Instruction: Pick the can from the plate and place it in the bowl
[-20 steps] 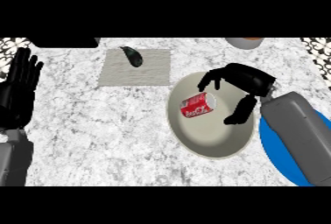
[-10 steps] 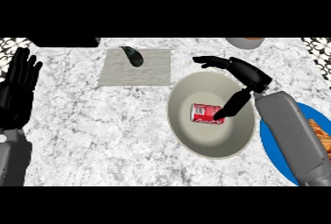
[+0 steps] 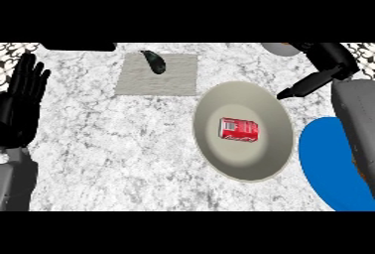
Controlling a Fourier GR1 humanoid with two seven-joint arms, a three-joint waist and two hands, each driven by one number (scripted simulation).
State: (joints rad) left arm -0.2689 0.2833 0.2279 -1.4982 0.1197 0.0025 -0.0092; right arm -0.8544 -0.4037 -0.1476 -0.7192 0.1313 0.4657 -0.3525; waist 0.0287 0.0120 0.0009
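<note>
Although tipped onto its side, can [image 3: 239,130]: lies in the middle of the bowl [image 3: 219,158], well inside the rim and off the plate; judged as the task's goal met.
Reason for the lie: deepest part of the bowl, the natural resting spot for a round thing, with the walls all round against rolling out.
Right hand [image 3: 331,59]: at the upper right, beyond the bowl's far rim, holding nothing, loosely spread, with one finger [image 3: 296,90] stretched down toward the rim; cannot tell whether touching it.
Reason for that pose: reads as clear of the can and apart from it, with nothing left to grasp.
Left hand [image 3: 22,99]: flat and open at the left edge, upright, resting; set well apart from the bowl, probably to stay out of the way.
Plate [image 3: 330,168]: blue, just beside the bowl on the right, partly under the right forearm [image 3: 355,114]; no can seen on it.
Mat [image 3: 168,82]: grey, on the bench [image 3: 110,149] up and left of the bowl, with a dark long vegetable [image 3: 152,61] near its upper edge; no part in the task.
Top edge: a grey round thing [image 3: 278,48], cut off, too little shown to name.
Count: one can, one bowl, one plate, one mat, one dark vegetable, one grey round thing, two hands.
</note>
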